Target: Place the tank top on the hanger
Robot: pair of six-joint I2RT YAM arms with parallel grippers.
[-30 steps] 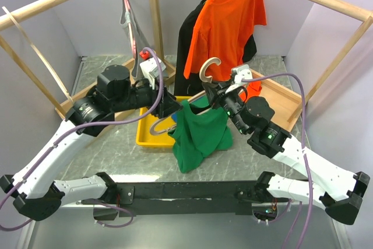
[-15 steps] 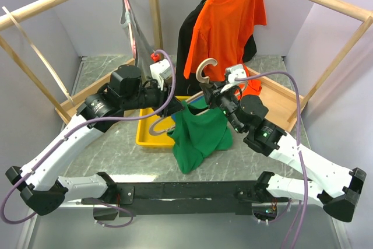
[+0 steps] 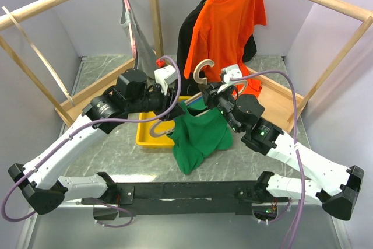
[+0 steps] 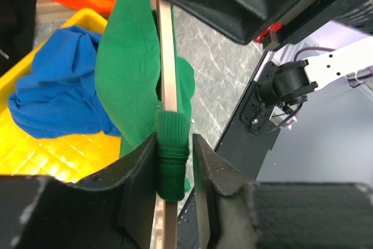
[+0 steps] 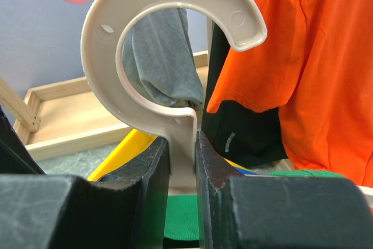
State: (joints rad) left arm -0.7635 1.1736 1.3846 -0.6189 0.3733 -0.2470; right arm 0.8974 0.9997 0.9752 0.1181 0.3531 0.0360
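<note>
Left end effector [image 4: 173, 151], open around tank top's strap, has come down onto hanger [image 4: 167, 56].

Green tank top [image 3: 201, 138] partly over upright pale hanger [image 3: 198, 75].

Grey marbled table [image 3: 116, 150] with a yellow tray [image 3: 144, 137] and a wooden rack's base rails [image 3: 282, 94] on it.

My left pincer [image 4: 172, 170] is matt black plastic, faintly grainy. The tank top [image 4: 125, 74] is soft, matt green knit, ribbed towards six o'clock. The hanger [image 4: 166, 51] bar looks like smooth pale wood; its hook is perhaps plastic.
</note>
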